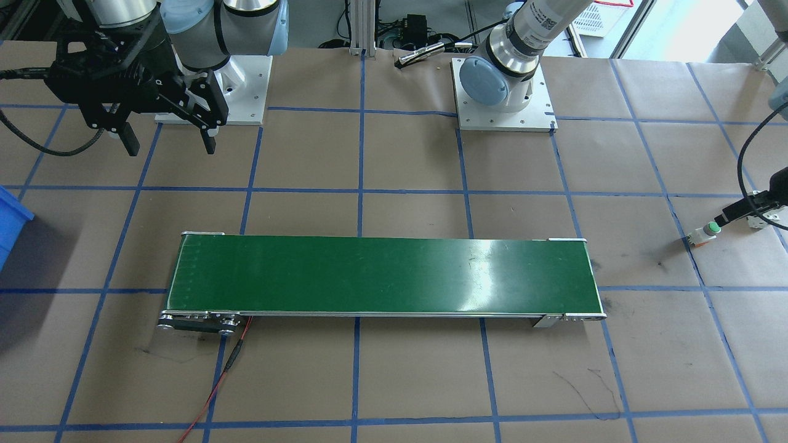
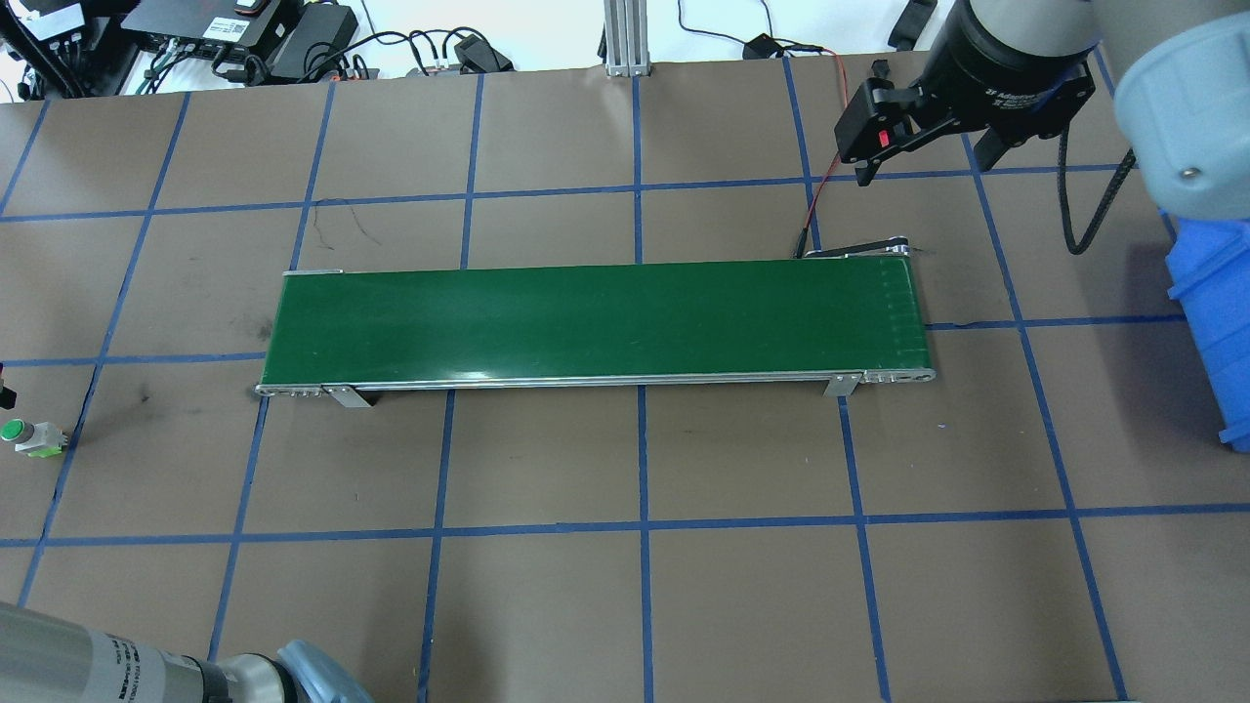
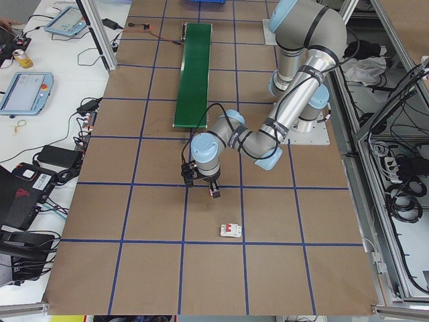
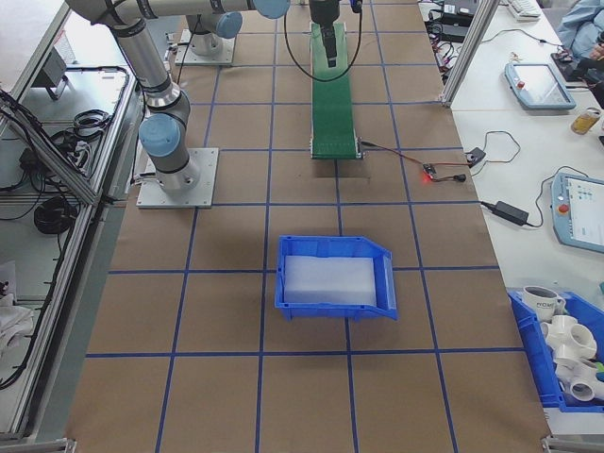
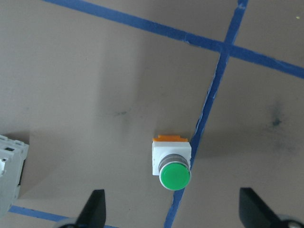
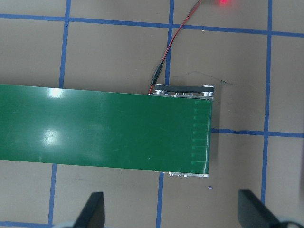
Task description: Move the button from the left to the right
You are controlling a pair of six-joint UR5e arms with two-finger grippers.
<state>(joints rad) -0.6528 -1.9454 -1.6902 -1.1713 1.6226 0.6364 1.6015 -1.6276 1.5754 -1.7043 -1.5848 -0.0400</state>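
The button (image 5: 171, 162), with its round green cap, white square body and orange base, stands upright on the brown paper-covered table (image 2: 625, 586) at the robot's left end, against a blue tape line. The left gripper (image 5: 172, 209) hangs over it, fingers spread, not touching. The left wrist view shows a white boxy part (image 5: 10, 173) nearby. The right gripper (image 1: 167, 138) hovers spread near the green conveyor belt (image 1: 381, 277).

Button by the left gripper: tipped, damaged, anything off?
Nothing stands out. The button stands upright on the brown paper, green cap intact, beside a blue tape line. The left gripper is open above it, not touching. The conveyor belt is bare.
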